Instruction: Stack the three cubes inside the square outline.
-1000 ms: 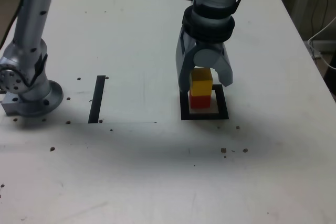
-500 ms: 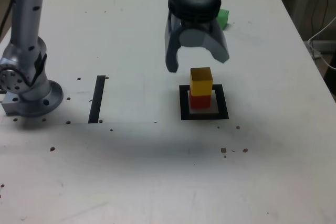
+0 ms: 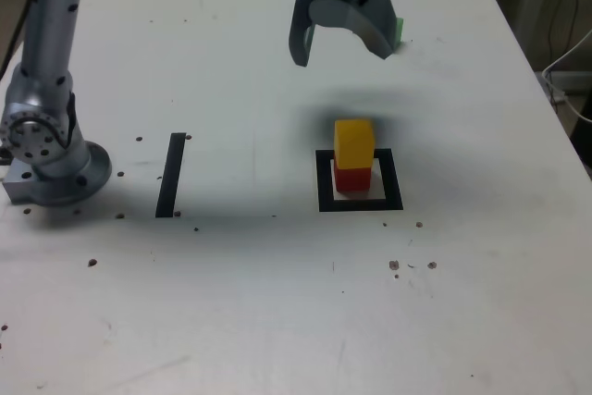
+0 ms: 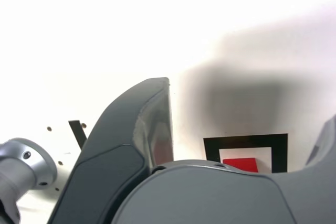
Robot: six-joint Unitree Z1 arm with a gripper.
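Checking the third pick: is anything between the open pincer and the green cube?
Nothing visible. The pincer hangs open right in front of the green cube, which peeks out behind one finger in the exterior view.

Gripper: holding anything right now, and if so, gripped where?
Nothing. The gripper is open and empty, up over the table's far side; the yellow cube sits free on the red cube.

Matt white table (image 3: 231, 302), smooth grey plastic end effector (image 3: 340, 43), brushed-metal arm base (image 3: 51, 159)
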